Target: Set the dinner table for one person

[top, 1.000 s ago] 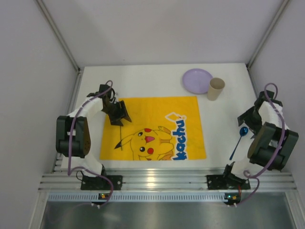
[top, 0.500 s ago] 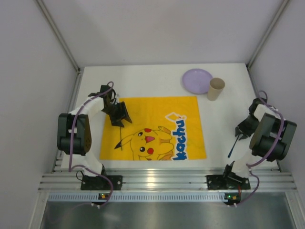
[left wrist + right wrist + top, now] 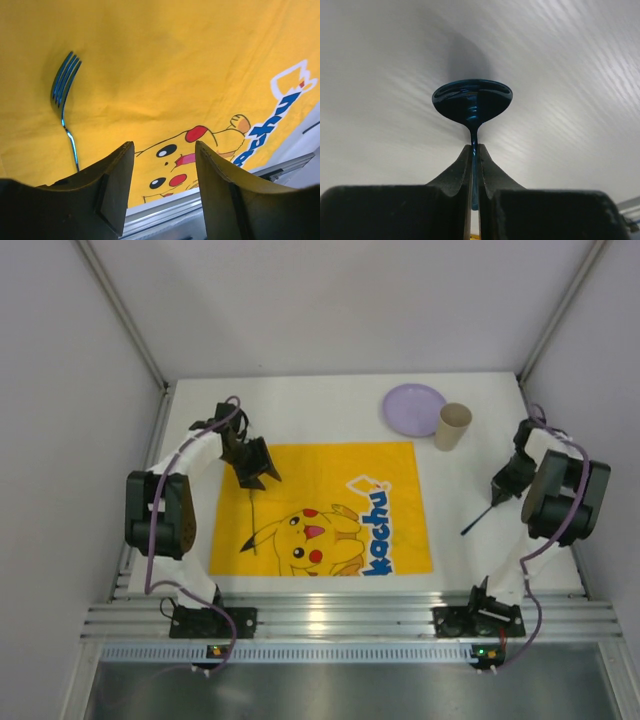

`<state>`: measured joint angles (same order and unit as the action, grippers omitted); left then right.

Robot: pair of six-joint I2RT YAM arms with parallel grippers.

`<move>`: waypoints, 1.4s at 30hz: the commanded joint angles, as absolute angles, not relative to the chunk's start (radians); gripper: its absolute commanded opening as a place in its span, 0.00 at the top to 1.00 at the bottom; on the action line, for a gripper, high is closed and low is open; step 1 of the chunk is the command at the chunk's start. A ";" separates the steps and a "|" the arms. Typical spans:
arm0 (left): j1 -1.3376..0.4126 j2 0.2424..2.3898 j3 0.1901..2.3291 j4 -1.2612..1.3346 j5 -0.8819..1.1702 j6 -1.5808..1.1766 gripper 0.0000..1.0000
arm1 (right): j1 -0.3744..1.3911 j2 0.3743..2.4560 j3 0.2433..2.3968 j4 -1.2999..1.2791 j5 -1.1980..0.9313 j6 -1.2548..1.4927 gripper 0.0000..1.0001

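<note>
The right hand (image 3: 474, 150) is gripping a blue spoon (image 3: 472, 97) by its handle, fingers pressed tight on the stem, near the right edge of the white desk (image 3: 300, 410). The left hand (image 3: 165, 150) is hovering with fingers spread and nothing between them, over the far left corner of the yellow Pikachu mat (image 3: 330, 480) lying mid-desk. A blue fork (image 3: 65, 82) is lying on the mat's left side. A purple plate (image 3: 413, 408) and a tan paper cup (image 3: 452, 425) are sitting just beside each other near the far right corner.
</note>
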<state>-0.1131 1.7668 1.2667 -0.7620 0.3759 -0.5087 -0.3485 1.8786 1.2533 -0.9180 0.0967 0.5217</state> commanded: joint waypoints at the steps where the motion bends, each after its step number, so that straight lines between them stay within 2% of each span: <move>1: -0.127 1.782 1.360 -0.768 0.376 -0.529 0.43 | -0.253 1.855 1.365 -0.814 0.089 0.537 1.00; 7: -0.132 1.809 1.456 -0.811 0.374 -0.489 0.42 | -0.109 1.703 1.446 -0.899 0.165 0.526 1.00; 14: -0.132 1.799 1.477 -0.848 0.380 -0.440 0.42 | 0.049 1.435 1.384 -0.986 0.202 0.575 1.00; 22: -0.132 1.758 1.450 -0.847 0.380 -0.413 0.42 | 0.397 1.374 1.324 -1.003 0.077 0.545 1.00; 25: -0.132 1.727 1.419 -0.831 0.382 -0.414 0.42 | 0.465 1.408 1.290 -0.925 0.057 0.554 1.00; 30: -0.132 1.686 1.408 -0.834 0.364 -0.411 0.37 | 0.555 1.598 1.330 -0.867 0.066 0.490 1.00; 37: -0.130 1.635 1.410 -0.845 0.328 -0.420 0.34 | 0.601 1.796 1.356 -0.789 0.009 0.479 1.00; 42: -0.130 1.617 1.408 -0.865 0.304 -0.410 0.33 | 0.597 1.864 1.351 -0.749 0.006 0.500 1.00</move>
